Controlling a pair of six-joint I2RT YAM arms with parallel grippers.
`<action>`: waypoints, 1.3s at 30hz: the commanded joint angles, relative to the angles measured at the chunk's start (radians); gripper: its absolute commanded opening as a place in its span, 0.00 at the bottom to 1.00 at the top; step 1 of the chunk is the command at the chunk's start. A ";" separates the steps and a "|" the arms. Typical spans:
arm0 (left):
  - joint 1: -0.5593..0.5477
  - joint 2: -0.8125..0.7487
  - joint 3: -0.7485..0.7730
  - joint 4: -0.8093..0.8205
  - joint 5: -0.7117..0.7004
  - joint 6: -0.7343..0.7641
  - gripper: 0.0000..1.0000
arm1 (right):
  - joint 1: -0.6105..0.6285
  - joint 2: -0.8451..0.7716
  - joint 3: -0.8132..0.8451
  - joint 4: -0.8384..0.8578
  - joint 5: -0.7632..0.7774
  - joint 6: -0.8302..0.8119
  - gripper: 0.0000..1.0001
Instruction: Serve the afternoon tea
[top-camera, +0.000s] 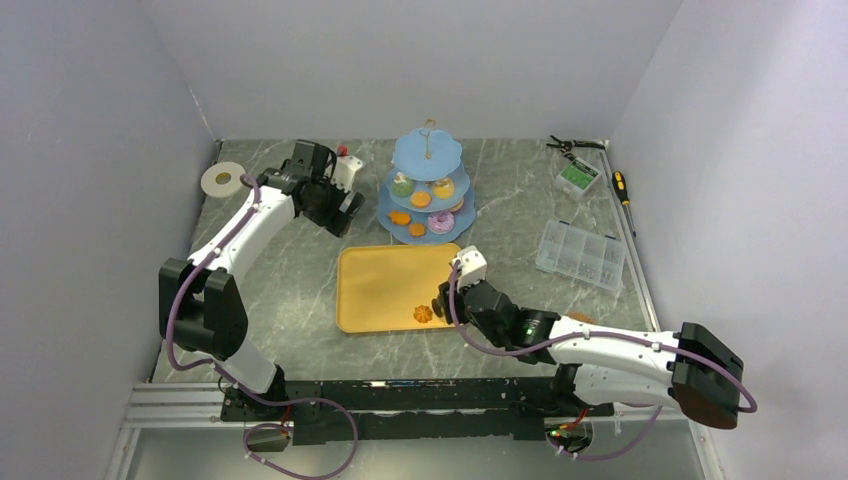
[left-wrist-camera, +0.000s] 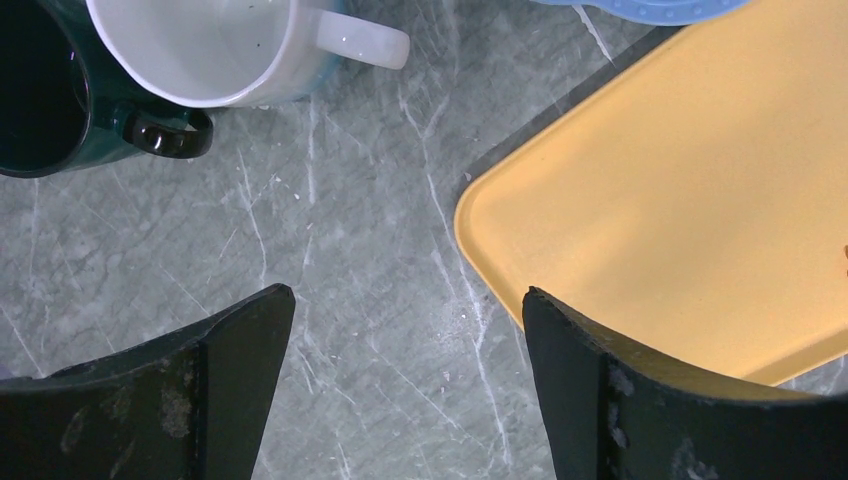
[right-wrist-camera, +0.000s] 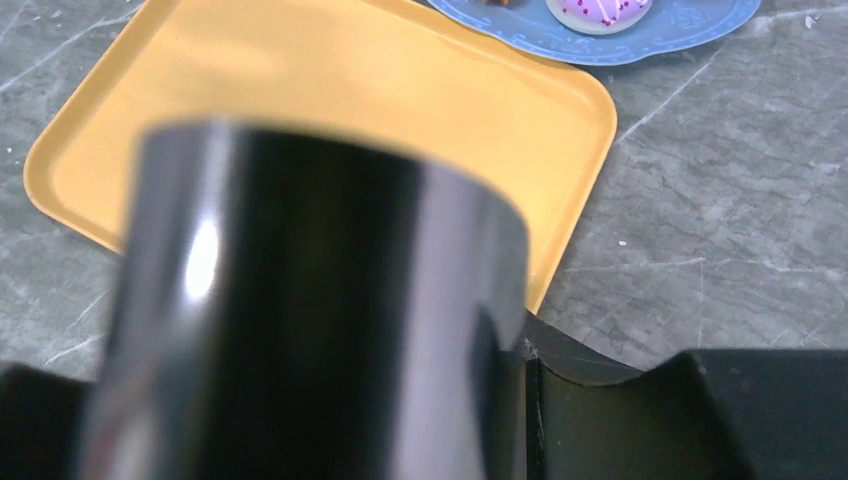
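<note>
The blue stand (top-camera: 440, 158) with three plates sits at the back of the grey table (top-camera: 290, 290). On its lower plates are cupcakes (top-camera: 402, 185), orange biscuits (top-camera: 421, 199) and a purple doughnut (top-camera: 441, 222). The yellow tray (top-camera: 380, 285) lies just in front of the stand. One orange biscuit (top-camera: 423, 314) sits on it near the front edge.

The left gripper (left-wrist-camera: 405, 300) hangs over the table beside the tray's corner. Its jaws are wide apart and hold nothing. Just past it stand the white mug (left-wrist-camera: 200, 45) and the dark green mug (left-wrist-camera: 50, 90), side by side.

The right gripper (top-camera: 440, 300) is over the tray, close to the lone biscuit. In the right wrist view a big black shiny thing (right-wrist-camera: 300, 300) fills the picture. It is blurry, and I cannot tell if the jaws grip it.

A little green box (top-camera: 577, 177) at the back right has a label, but it is too small to read.
</note>
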 joint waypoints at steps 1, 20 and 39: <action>0.004 -0.009 0.048 -0.002 0.008 -0.015 0.90 | 0.006 -0.032 -0.016 0.028 0.043 -0.022 0.52; 0.093 0.023 0.216 -0.094 0.091 -0.063 0.93 | -0.070 -0.062 0.310 0.023 -0.027 -0.277 0.49; 0.165 -0.009 0.275 -0.153 0.186 -0.032 0.93 | -0.512 0.314 0.841 0.064 -0.407 -0.438 0.52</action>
